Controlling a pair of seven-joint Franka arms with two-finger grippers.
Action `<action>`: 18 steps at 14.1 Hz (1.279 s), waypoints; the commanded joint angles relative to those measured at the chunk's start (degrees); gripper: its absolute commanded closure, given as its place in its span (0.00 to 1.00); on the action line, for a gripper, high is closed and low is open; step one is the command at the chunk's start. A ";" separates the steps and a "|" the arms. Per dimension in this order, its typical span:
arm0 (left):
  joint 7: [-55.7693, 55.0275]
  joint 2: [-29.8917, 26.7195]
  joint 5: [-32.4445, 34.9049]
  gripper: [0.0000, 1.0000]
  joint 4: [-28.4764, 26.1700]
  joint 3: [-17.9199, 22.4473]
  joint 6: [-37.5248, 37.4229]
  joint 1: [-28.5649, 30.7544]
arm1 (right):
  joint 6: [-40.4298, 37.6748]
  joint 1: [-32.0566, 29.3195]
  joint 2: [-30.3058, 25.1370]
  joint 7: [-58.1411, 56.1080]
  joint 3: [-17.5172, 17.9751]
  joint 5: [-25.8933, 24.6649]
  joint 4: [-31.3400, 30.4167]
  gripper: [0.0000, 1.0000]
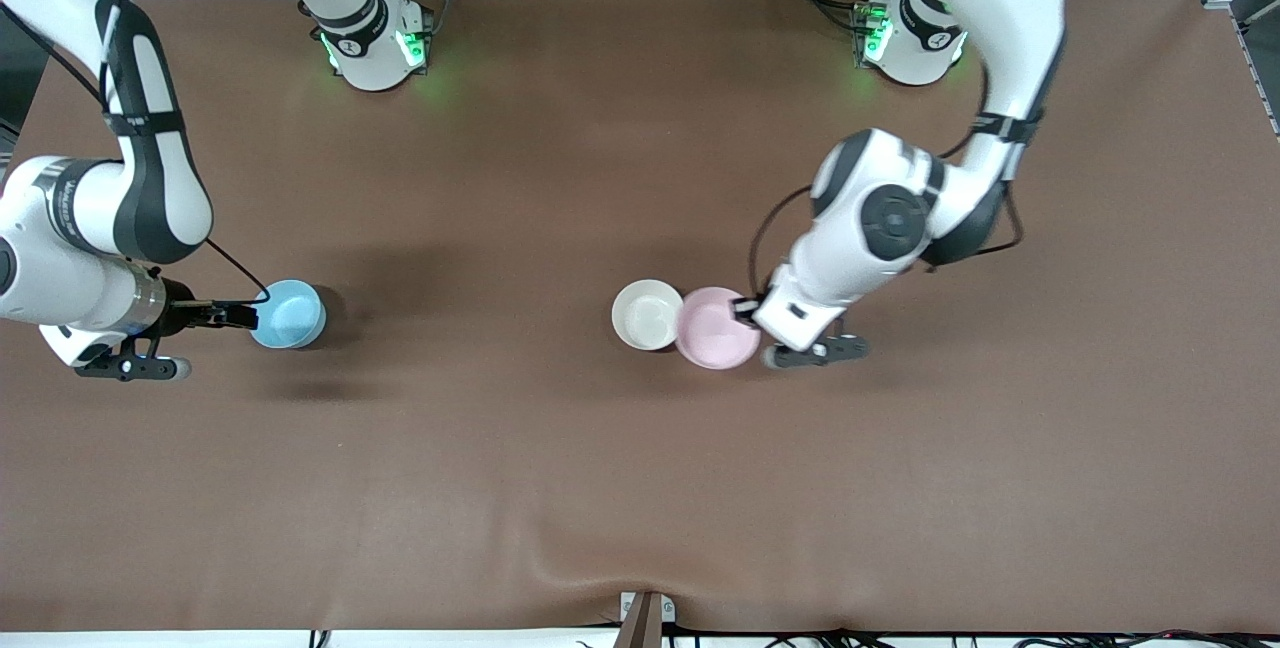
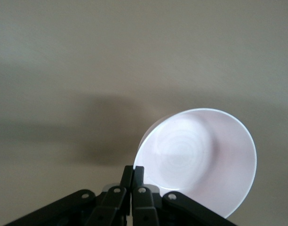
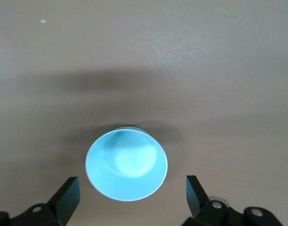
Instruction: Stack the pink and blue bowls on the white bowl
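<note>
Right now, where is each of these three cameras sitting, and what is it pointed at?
Front view: high across the table, facing the robots; shows both arms, all three bowls.
Left wrist view: on the left arm's wrist, looking past its shut hand at the pink bowl it grips by the rim.
Right wrist view: on the right arm's wrist, looking between its open hand at the blue bowl.
Shared: each wrist view's bowl also appears in the front view, where the pink bowl sits beside the white bowl.
</note>
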 commanded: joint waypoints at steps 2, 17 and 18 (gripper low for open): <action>-3.60 5.45 -0.85 1.00 6.04 0.79 -1.48 -4.45 | 4.08 -2.06 4.29 -1.35 0.52 -0.11 0.65 0.00; -6.59 9.06 -0.32 1.00 3.75 1.23 5.28 -7.97 | 5.14 -5.93 7.55 -8.12 0.52 9.82 -7.87 1.00; -6.59 9.15 -0.32 1.00 3.75 1.23 5.28 -7.97 | 5.06 -6.20 7.47 -8.12 0.52 9.82 -7.79 1.00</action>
